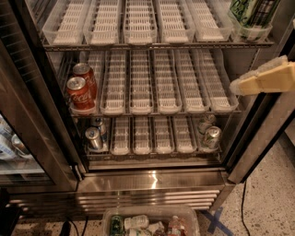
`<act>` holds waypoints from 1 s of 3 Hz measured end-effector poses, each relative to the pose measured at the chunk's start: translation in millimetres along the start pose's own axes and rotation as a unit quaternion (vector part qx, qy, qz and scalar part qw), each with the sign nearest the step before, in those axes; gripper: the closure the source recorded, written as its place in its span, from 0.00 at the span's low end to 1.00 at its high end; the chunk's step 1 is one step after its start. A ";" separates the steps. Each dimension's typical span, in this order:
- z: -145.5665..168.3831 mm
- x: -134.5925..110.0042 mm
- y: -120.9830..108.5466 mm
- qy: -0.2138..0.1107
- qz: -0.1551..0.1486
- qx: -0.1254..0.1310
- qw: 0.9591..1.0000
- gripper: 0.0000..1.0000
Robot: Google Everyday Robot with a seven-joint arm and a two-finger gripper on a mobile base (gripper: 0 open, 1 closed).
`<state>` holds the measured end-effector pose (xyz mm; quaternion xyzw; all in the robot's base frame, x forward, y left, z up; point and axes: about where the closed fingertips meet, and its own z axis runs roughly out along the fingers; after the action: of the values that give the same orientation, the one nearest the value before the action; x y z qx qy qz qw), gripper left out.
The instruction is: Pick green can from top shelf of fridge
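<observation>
The green can (251, 10), green with white and dark streaks, stands at the far right of the top shelf (138, 45) of the fridge (152, 179), in the front of the rightmost lane tray; its top is cut off by the picture's edge. The other white slotted trays (138, 20) on that shelf hold nothing. My gripper (265, 78), a pale yellow piece with a whitish tip, comes in from the right edge. It is outside the fridge, below the green can at about the middle rack's height, and apart from the can.
Two red Coca-Cola cans (80, 92) stand at the left of the middle rack. Silver cans stand on the bottom rack at the left (94, 137) and right (211, 136). The closed glass door (27, 120) is at the left. A clear bin of bottles (152, 223) sits on the floor.
</observation>
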<state>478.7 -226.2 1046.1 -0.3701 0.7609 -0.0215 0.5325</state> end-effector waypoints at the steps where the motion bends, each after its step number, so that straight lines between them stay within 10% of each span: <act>1: 8.7 -6.5 -9.0 -0.020 0.005 0.035 0.999 0.00; 3: 9.3 -7.9 -11.9 -0.019 0.007 0.047 0.999 0.00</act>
<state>494.1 -226.8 1053.5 -0.3395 0.7515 -0.0458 0.5639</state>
